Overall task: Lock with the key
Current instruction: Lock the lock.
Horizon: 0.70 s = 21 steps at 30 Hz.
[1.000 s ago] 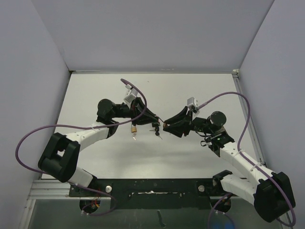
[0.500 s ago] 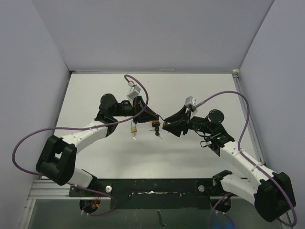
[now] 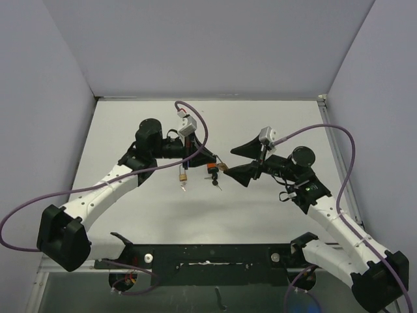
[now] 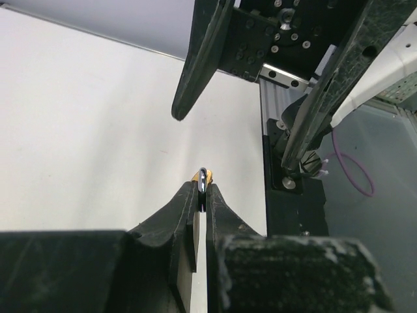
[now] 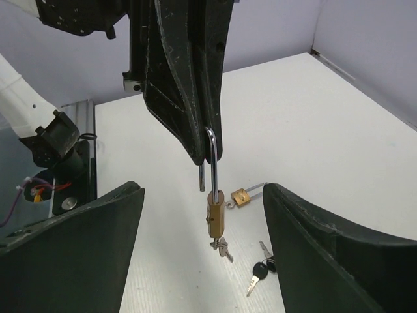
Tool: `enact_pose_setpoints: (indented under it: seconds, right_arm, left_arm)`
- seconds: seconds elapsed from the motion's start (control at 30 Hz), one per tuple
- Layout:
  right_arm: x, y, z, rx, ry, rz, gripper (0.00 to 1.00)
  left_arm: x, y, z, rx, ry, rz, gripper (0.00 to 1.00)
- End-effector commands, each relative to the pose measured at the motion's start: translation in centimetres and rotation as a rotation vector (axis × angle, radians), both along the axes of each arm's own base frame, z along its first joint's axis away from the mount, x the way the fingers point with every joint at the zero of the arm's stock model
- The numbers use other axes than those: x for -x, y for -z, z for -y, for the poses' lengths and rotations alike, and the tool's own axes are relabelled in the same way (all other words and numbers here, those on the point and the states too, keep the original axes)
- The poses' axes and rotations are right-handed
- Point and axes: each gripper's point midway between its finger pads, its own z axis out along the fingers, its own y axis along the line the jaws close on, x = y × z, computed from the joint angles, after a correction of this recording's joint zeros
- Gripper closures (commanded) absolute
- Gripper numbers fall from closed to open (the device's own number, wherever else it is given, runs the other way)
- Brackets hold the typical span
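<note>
My left gripper [image 3: 217, 163] is shut on the silver shackle [image 4: 203, 182] of a brass padlock [image 5: 215, 218] and holds it hanging above the table. In the right wrist view the shackle is open, with one leg free of the body, and a key [image 5: 222, 248] hangs from the padlock's bottom. The padlock also shows in the top view [image 3: 222, 167]. My right gripper [image 3: 229, 160] is wide open, one finger on each side of the hanging padlock, touching nothing. In the right wrist view the right gripper [image 5: 203, 190] frames the padlock.
A second small brass padlock [image 5: 240, 196] lies on the white table [image 3: 273, 117], and shows in the top view [image 3: 183, 175] too. Loose keys with black heads [image 5: 260, 270] lie beside it [image 3: 212, 177]. Grey walls enclose the table on three sides.
My right gripper has opened wide from partly open at the padlock. My left arm's elbow has swung left and back, while its gripper still holds the padlock at the same spot.
</note>
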Motion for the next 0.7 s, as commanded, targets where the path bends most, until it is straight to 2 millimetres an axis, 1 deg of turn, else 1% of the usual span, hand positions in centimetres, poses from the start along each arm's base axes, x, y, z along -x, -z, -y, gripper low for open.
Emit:
enact_pose_setpoints:
  seconds: [0.0, 0.1, 0.2, 0.33, 0.43, 0.57, 0.67]
  right_arm:
    - [-0.6, -1.4, 0.9, 0.026, 0.078, 0.062, 0.26]
    - [-0.6, -0.4, 1.1, 0.051, 0.088, 0.050, 0.29]
    - [-0.4, 0.3, 0.9, 0.059, 0.067, 0.050, 0.35]
    - [-0.5, 0.5, 0.8, 0.055, 0.062, 0.061, 0.43]
    - [-0.8, 0.4, 0.7, 0.053, 0.070, 0.060, 0.44]
    - [-1.1, 0.7, 0.3, 0.061, 0.054, 0.041, 0.45]
    - [-1.2, 1.1, -0.1, 0.059, 0.038, 0.022, 0.49]
  left_arm:
    - [0.2, -3.1, -0.6, -0.036, -0.050, 0.134, 1.00]
    - [0.5, -3.5, -0.4, -0.085, -0.063, 0.177, 1.00]
    - [0.9, -4.4, -0.1, -0.115, -0.071, 0.224, 1.00]
    - [1.8, -5.5, 0.3, -0.129, -0.057, 0.250, 1.00]
    - [2.2, -5.9, 0.4, -0.136, -0.050, 0.254, 1.00]
    - [2.3, -6.1, 0.4, -0.139, -0.051, 0.257, 1.00]
    - [2.2, -6.2, 0.5, -0.143, -0.052, 0.257, 1.00]
